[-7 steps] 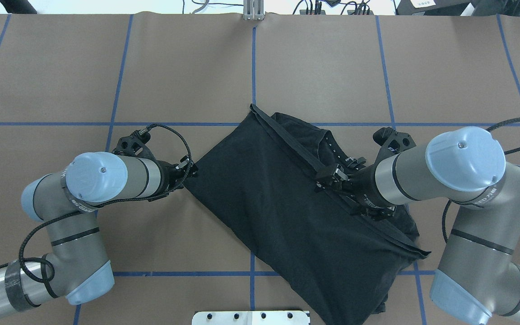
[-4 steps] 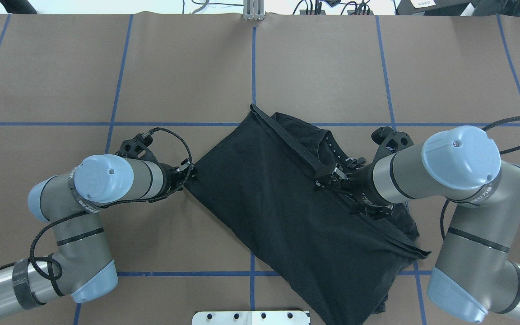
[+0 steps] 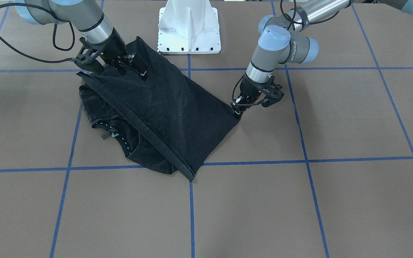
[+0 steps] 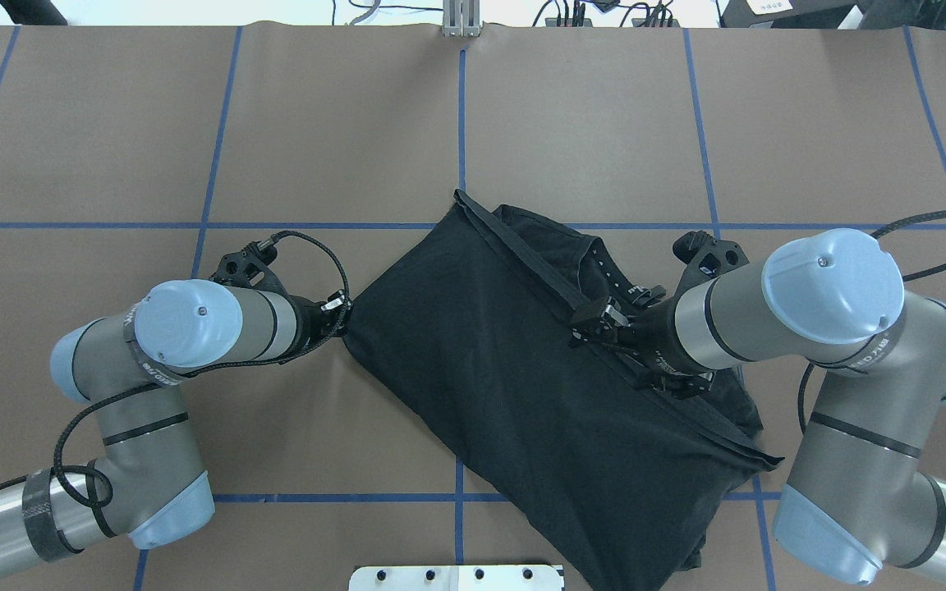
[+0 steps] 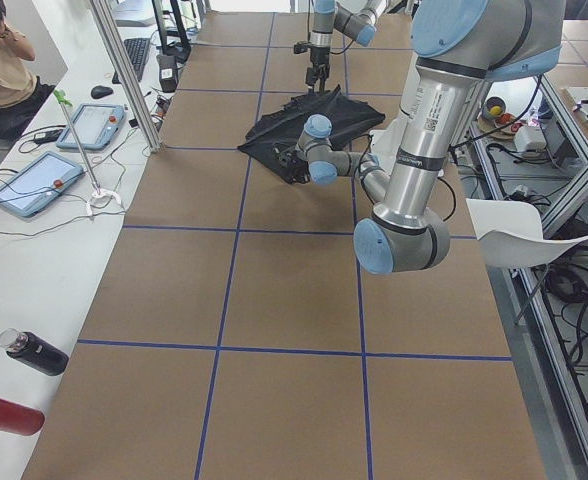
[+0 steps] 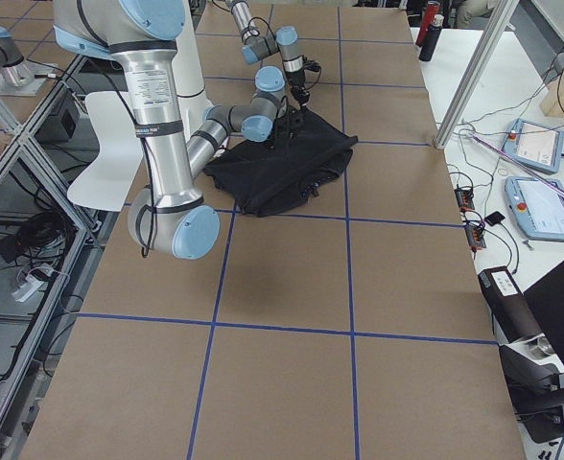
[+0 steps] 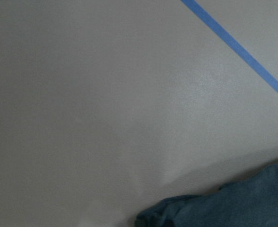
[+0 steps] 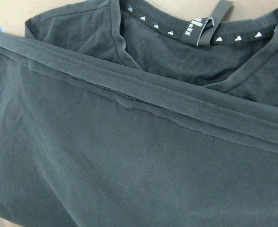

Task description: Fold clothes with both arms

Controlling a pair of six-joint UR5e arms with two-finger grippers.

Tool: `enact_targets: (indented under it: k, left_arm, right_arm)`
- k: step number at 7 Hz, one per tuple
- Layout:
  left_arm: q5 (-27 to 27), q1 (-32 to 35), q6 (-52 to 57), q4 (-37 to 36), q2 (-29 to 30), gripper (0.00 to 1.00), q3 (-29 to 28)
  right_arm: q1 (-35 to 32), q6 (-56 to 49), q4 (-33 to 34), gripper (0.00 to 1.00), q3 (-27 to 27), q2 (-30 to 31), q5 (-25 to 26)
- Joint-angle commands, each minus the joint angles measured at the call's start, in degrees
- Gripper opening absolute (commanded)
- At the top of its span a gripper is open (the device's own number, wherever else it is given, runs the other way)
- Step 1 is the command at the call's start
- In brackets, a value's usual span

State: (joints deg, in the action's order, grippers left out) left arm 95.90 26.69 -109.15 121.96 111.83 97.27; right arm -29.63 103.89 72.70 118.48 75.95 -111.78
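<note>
Left tool (image 4: pixel 342 315) sits right at the side corner (image 4: pixel 351 327) of the shirt (image 4: pixel 481 361), but I cannot tell if it is pinching it. Right tool (image 4: pixel 598 321) looks open, its fingers spread over the folded edge (image 4: pixel 522 256) near the neck (image 4: pixel 600 264). I think one tool works each side so the shirt folds flat. The shirt lies half folded in the middle of the tabletop (image 4: pixel 317 123). Since a second ago, the left tool (image 4: pixel 185 320) has nearly closed. The right arm (image 4: pixel 830 275) has barely moved.
</note>
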Motion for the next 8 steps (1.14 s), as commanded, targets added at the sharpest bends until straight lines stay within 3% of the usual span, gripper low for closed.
enact_targets:
  k: [1,3,4,5,7,8]
  left_arm:
    - [0.1,1.3,5.6,0.0,0.3,0.00,1.3]
    - [-0.2,9.0,14.5,0.3,5.1,0.00,-1.1]
    - [0.0,13.2,18.7,1.9,8.9,0.00,-7.0]
    - [0.0,16.2,19.3,8.0,12.9,0.00,-16.1]
    - [-0.3,19.4,19.8,23.0,28.0,0.00,-42.8]
    - [-0.4,20.4,23.6,26.3,31.6,0.00,-49.3]
  right_arm:
    - [-0.1,0.0,0.0,1.00,-0.1,-0.1,0.2]
    - [-1.1,-0.1,0.0,1.00,-0.1,-1.1,0.6]
    - [-1.6,-0.1,0.1,1.00,-0.1,-1.2,0.6]
    - [-1.8,-0.1,0.0,1.00,-0.1,-1.2,0.7]
    - [-3.2,-0.1,0.0,1.00,0.0,-1.3,1.1]
    - [-3.4,-0.2,0.0,1.00,-0.1,-1.3,2.8]
